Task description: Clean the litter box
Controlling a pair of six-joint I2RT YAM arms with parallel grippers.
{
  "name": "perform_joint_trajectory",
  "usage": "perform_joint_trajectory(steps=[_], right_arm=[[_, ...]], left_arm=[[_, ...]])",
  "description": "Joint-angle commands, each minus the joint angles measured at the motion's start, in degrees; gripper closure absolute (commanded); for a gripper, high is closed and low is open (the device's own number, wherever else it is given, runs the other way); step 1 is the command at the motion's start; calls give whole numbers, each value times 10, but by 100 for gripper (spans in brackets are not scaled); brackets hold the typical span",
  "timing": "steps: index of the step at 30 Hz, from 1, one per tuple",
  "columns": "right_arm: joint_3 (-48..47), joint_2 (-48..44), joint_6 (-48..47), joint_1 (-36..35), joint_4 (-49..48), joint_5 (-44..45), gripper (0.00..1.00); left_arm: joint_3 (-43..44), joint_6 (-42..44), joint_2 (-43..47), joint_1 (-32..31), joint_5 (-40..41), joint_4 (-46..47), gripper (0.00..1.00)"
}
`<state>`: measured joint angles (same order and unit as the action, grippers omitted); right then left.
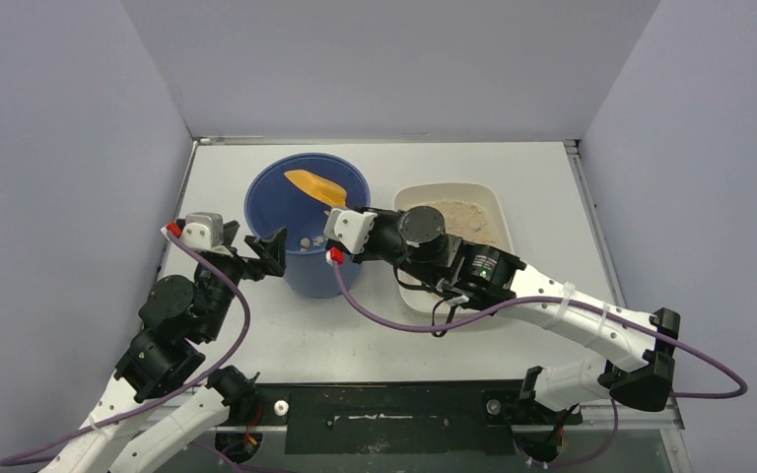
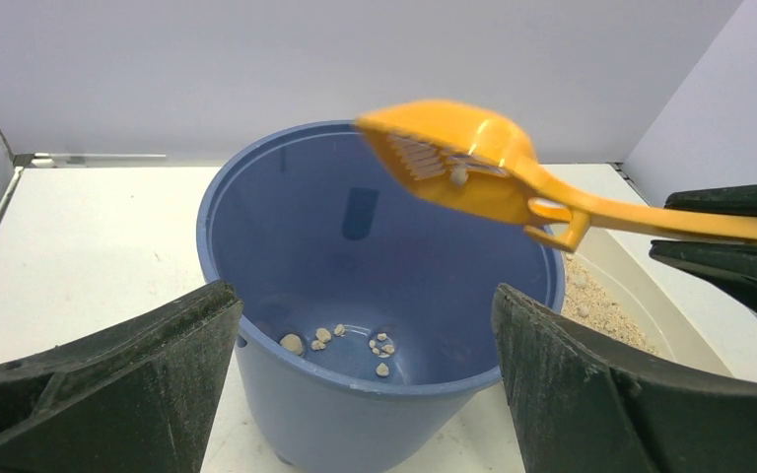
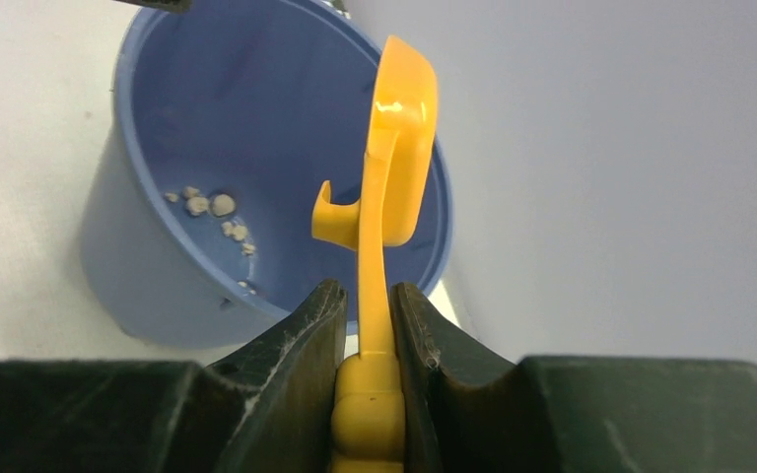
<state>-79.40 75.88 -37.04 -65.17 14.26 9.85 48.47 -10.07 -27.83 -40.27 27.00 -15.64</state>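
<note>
The cream-white litter box with tan granules sits right of the blue bucket; its edge also shows in the left wrist view. My right gripper is shut on the handle of the orange slotted scoop and holds its head over the bucket's mouth, tipped on its side. A small bit clings to the scoop's slots. Several pale clumps lie on the bucket floor. My left gripper is open and empty at the bucket's left wall.
Grey walls close in the white table on three sides. My right arm reaches across the near part of the litter box, hiding it. A purple cable hangs in front of the bucket and box.
</note>
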Motion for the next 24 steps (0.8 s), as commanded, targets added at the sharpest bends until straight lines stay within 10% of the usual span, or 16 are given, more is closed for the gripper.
perform_joint_trajectory(steps=[1,3,12,15,24], right_arm=[[-21,-17,52,26,-3,-91,100],[15,-27,20,22,-57,15,100],[-32,-25,69,19,7,-111,100],[5,-29,45,19,-58,59,100],[25,-79,140,15,-105,36,100]], left_arm=[[-2,-1,-3,4,-7,28,3],[1,-2,-4,5,-8,28,3],[0,-2,-4,5,-8,28,3],[0,-2,-3,6,-10,28,3],[0,-2,-3,5,-11,28,3]])
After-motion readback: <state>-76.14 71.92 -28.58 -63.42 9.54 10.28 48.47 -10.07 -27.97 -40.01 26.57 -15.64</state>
